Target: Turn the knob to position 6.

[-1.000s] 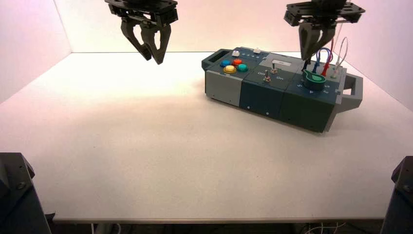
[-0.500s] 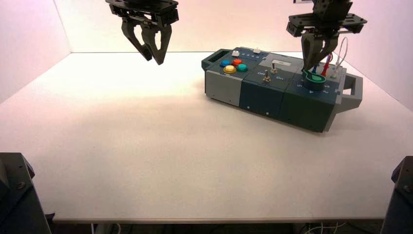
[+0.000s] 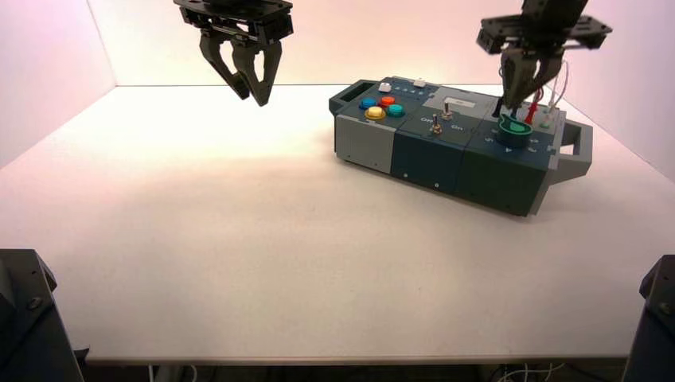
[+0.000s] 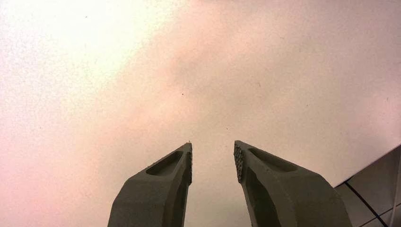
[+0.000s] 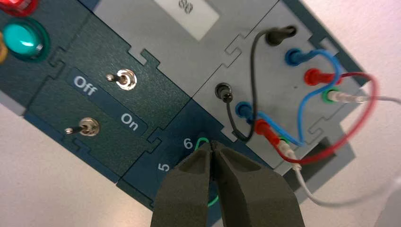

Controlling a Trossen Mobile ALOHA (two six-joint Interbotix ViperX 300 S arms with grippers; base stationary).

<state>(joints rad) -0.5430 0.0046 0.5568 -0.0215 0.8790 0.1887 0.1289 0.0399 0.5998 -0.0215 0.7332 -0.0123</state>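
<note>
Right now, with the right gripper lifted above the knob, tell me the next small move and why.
Probably lower the right gripper to the knob and keep working on it. In the right wrist view its closed fingertips sit over the knob, whose green tip shows right beside the "6", so the dial may not be set yet, though the fingers hide most of it. The left gripper hangs idle over the table.

Looped wires (image 3: 541, 99) crowd the far side of the knob (image 3: 515, 130). Two toggle switches (image 3: 440, 118) stand to its left. Its near side is open.
</note>
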